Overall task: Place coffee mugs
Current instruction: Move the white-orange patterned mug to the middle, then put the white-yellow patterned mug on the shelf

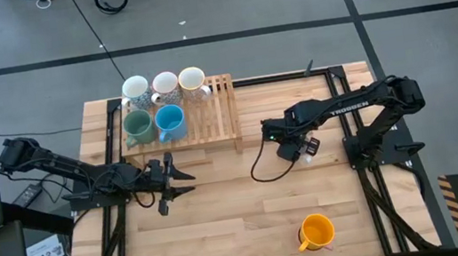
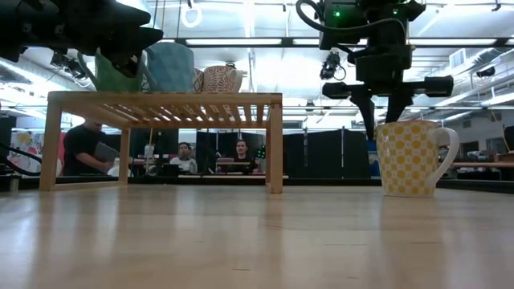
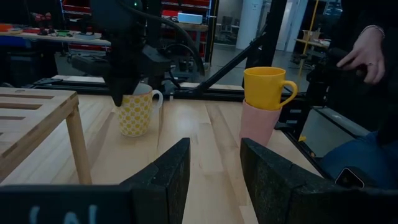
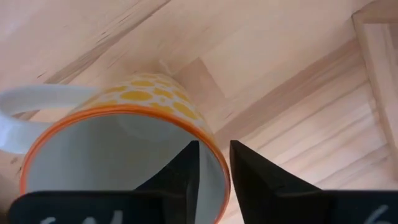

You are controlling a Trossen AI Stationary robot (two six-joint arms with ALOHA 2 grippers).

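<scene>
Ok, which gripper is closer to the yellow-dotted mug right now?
Right. The right gripper is directly over the yellow-dotted mug, jaws straddling its rim. The left gripper sits apart, across the table, near the wooden rack.

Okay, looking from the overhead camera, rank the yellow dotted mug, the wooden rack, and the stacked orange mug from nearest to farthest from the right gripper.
1. Yellow dotted mug: right at the right gripper, whose fingers straddle its rim.
2. Wooden rack: across the table toward the left arm's side, at the far edge.
3. Orange mug: stacked on a pink one, near the front edge.
</scene>
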